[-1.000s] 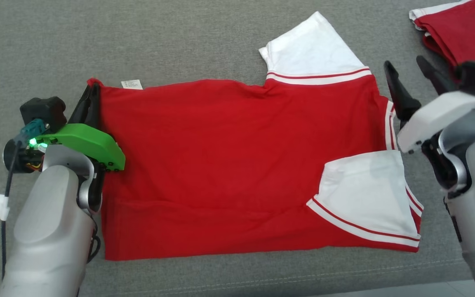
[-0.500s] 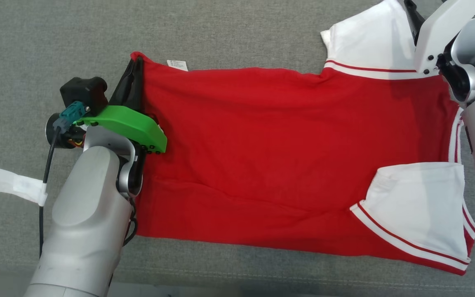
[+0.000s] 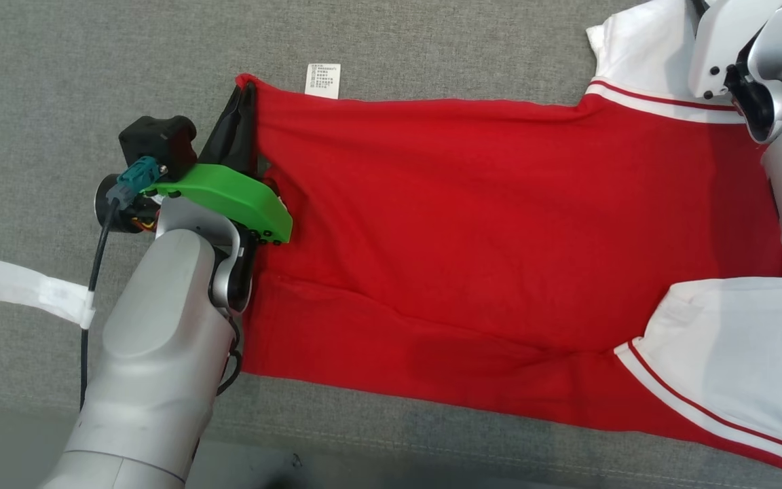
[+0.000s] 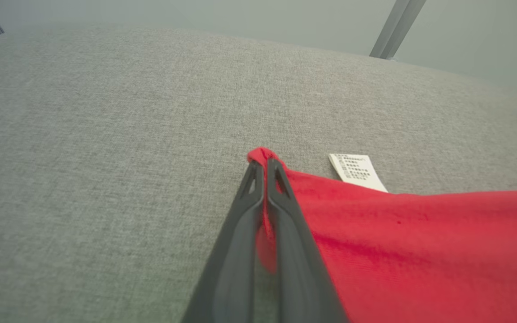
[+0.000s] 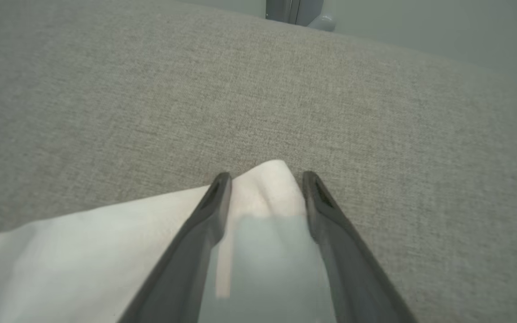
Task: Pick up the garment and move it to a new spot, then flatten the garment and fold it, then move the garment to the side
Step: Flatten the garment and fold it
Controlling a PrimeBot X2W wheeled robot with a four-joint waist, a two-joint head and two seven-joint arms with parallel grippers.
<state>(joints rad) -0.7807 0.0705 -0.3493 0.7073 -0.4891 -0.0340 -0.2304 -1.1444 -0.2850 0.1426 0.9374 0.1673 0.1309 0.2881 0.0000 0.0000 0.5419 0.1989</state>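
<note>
**Shirt spread, one corner held.** The red T-shirt (image 3: 499, 217) lay lengthwise across the grey fabric-covered desk (image 3: 58, 81), filling the middle of the head view, with its hem at the left and its white sleeves at the right. Your left claw (image 3: 247, 92) was clenched on the hem's far corner at the upper left of the frame. The red cloth was pinched between its dark fingers (image 4: 236, 242), just beside the care label (image 3: 323, 80). Your right claw (image 5: 265, 179) stood released in its wrist view, with its fingers parted either side of the tip of the upper sleeve (image 3: 635, 47) and nothing yet gripped. The lower sleeve (image 3: 730, 353) lay folded in over the body at the lower right, and creases ran across the near half of the shirt. A strip of white tape (image 3: 24, 295) showed at the left edge, apart from the shirt.

By the look of it, you were at the flattening step or setting up the first fold. The next move called for closing the right claw on the sleeve tip, low enough to catch the cloth. You would then need to draw both far corners evenly so the shirt did not skew.
</note>
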